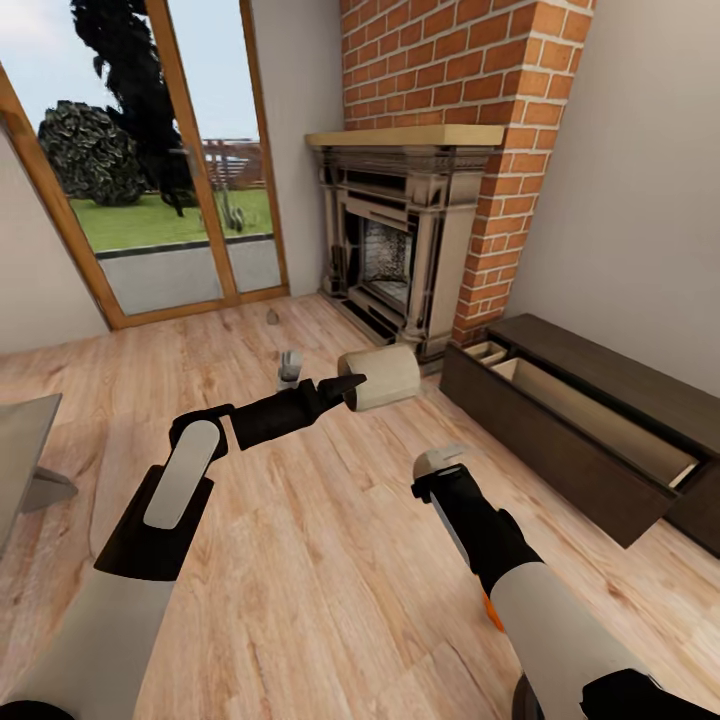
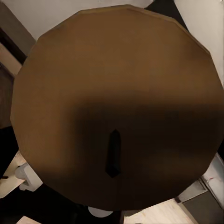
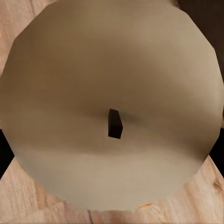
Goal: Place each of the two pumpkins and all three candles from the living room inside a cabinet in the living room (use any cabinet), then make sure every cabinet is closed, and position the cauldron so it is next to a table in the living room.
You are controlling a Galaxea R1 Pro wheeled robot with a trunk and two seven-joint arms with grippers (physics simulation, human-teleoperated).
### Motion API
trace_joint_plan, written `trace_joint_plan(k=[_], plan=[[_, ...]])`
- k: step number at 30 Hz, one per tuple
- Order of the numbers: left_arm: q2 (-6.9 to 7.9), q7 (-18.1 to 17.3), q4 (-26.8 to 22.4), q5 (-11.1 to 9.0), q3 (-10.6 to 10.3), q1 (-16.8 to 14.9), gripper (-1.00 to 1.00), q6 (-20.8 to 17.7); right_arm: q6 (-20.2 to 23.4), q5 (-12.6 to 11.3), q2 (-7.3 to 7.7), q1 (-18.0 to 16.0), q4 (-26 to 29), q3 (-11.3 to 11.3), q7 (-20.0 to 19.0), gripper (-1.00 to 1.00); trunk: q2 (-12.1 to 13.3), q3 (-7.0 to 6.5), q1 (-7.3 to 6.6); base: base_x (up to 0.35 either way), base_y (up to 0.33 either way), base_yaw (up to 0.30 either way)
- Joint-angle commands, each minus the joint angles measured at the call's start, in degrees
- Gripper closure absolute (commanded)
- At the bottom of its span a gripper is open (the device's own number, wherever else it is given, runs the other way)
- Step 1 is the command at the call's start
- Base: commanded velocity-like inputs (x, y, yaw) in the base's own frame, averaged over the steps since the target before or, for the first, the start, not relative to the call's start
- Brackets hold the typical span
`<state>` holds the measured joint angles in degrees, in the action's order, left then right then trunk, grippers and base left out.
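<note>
- The right gripper (image 1: 436, 466) is nearest, low over the wood floor (image 1: 300, 560). In the right wrist view a candle (image 3: 109, 105) sits square-on, wick nub (image 3: 115, 124) at the centre of its round top, so its long axis runs straight along the fingers. I judge the gripper is clamped on it, though the fingers themselves are hidden.
- In the head view just a pale sliver of that candle (image 1: 440, 458) shows at the tip, pointing up and away from the robot.
- The left gripper (image 1: 345, 385) reaches further out, its dark tip closed against a second candle (image 1: 382, 376). This one lies on its side in the air, long axis roughly level, the far end aimed right, toward the cabinet (image 1: 590, 440). The left wrist view shows its top (image 2: 116, 107) end-on and in shadow.
- Carrying one candle per arm seems meant to save a trip.
- Beyond, right, the cabinet drawer (image 1: 600, 415) stands open, tan interior showing, ready to receive them.
- Farthest is the fireplace (image 1: 395, 250), with small grey objects on the floor before it, too small to name.
</note>
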<state>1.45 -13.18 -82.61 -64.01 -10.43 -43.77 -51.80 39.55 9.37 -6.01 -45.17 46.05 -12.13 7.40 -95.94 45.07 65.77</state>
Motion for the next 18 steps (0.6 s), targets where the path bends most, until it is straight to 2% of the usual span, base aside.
trace_joint_plan(k=[1,14,18], plan=[[0.02,-0.11,0.03,0.18,0.02,0.0,1.0,0.03,0.0,0.03,0.0,0.0,0.0,0.0,-0.02,1.0,0.0,0.0,0.0,0.161,0.0,0.039],[0.22,-0.12,0.0,0.12,0.06,0.0,1.0,0.03,0.0,0.03,0.04,0.0,-0.06,0.0,-0.11,1.0,0.0,0.0,0.0,0.319,0.0,0.004],[0.22,-0.1,0.01,0.05,0.06,0.0,1.0,0.03,0.0,0.03,0.04,0.0,-0.08,0.0,-0.05,1.0,0.0,0.0,0.0,0.336,0.0,0.129]])
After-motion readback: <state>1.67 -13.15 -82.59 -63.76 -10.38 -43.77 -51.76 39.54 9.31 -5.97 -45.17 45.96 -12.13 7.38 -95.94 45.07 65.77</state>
